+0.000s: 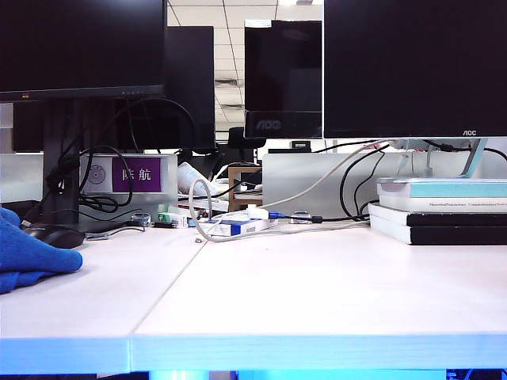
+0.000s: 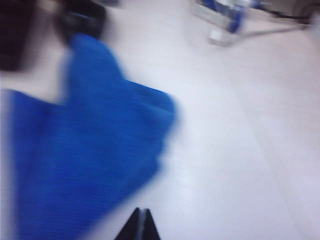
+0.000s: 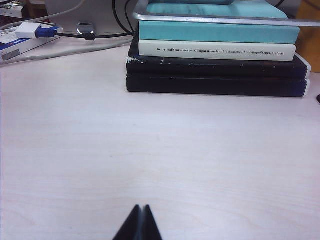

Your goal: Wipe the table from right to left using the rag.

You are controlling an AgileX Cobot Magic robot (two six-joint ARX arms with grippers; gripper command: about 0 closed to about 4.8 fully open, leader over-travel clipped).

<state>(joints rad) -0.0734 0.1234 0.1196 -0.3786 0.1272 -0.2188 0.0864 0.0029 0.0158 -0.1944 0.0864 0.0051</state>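
- The rag (image 1: 32, 249) lies rumpled on the far left of the tabletop (image 1: 317, 293), just in front of a black mouse (image 1: 54, 235).
- The left pincer (image 2: 139, 225) has its tips pressed together, holding nothing, just beside the rag (image 2: 85, 165).
- The right pincer (image 3: 139, 222) is closed and empty over bare tabletop (image 3: 160, 150), facing a stack of books (image 3: 215, 55).
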